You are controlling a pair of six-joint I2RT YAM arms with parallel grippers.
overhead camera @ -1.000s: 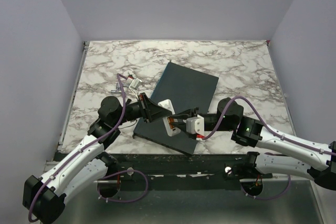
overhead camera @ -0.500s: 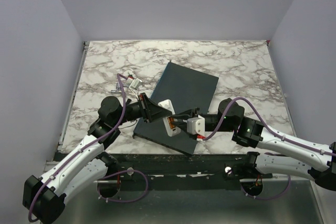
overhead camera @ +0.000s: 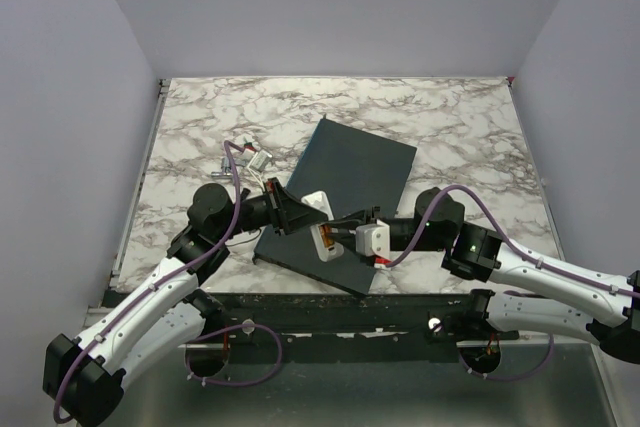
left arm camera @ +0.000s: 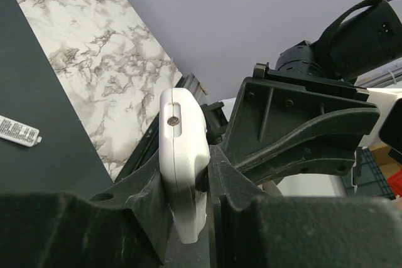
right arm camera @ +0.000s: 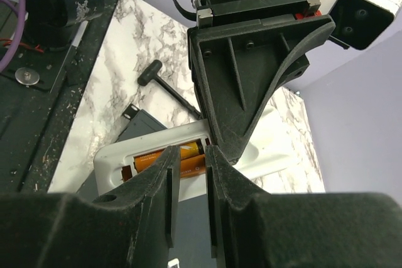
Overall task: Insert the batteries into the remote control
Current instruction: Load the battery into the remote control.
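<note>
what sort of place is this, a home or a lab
Most likely a robotics lab test cell: a marble-patterned table boxed in by plain lilac walls, with a cabled left arm and right arm bolted at its near edge.

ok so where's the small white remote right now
In the left wrist view the small white oblong remote control stands edge-on, clamped in the left gripper's jaws, raised over the near part of the dark grey slab.
</note>
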